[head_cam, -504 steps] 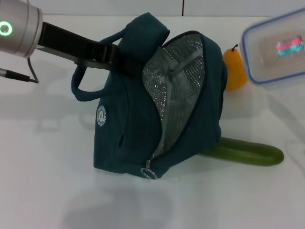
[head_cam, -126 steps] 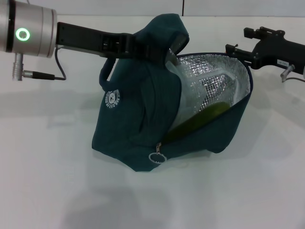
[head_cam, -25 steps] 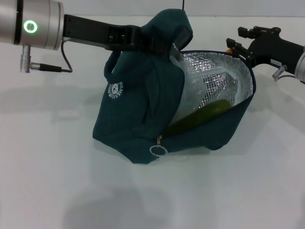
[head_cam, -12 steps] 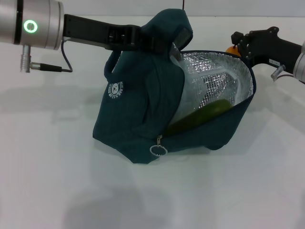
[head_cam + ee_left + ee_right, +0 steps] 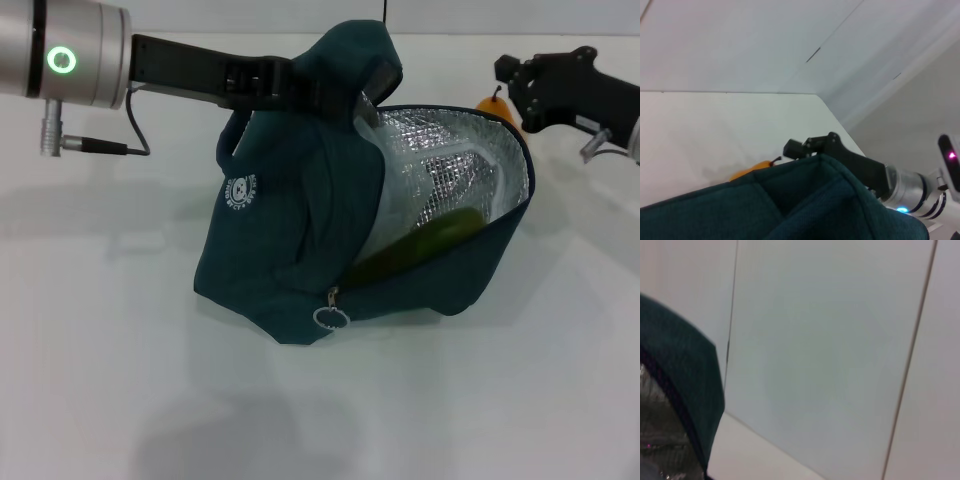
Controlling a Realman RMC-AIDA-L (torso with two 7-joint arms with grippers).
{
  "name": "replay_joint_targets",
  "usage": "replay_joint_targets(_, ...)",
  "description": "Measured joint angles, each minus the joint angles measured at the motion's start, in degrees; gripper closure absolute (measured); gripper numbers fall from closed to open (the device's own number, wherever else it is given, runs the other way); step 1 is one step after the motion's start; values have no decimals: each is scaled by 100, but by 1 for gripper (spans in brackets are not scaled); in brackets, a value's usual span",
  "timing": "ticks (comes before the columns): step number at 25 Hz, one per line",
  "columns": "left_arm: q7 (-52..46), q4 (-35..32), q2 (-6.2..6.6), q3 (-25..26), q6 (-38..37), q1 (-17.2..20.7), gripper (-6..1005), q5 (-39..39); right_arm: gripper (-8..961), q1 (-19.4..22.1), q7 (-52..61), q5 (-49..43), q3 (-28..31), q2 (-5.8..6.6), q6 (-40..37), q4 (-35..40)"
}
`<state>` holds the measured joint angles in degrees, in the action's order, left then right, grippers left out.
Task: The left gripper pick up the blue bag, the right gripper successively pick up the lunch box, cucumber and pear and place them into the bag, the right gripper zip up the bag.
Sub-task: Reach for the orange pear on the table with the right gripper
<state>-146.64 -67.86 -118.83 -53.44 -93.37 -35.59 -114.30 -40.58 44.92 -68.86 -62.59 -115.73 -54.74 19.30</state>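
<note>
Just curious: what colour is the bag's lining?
Shiny silver foil lining, clearest in the head view.

The left arm reaches in from the bench's far left corner, its black left end effector [image 5: 335, 92] clamped on the top of the dark teal-blue fabric bag [image 5: 290, 230]. The right arm comes in from the far right edge, with its black right end effector [image 5: 512, 88] closed near the orange-yellow pear [image 5: 493, 104].

Dark teal fabric bag [image 5: 290, 250] sits open, silver foil lining showing; long green cucumber [image 5: 430, 240] leans inside against a clear plastic lunch box [image 5: 440, 175]. Orange-yellow pear [image 5: 493, 103] peeks behind the rim.
</note>
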Motion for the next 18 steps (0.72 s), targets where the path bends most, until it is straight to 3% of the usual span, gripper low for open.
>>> replay_joint_targets(6,-1,-26,-8,0,-20,7,943,4,946,351,213,12,-51,7,-111,531)
replay_joint_targets(18,-14,-23,-15,1,-33,8,943,6,918,393,334,13,-47,7,-431,595)
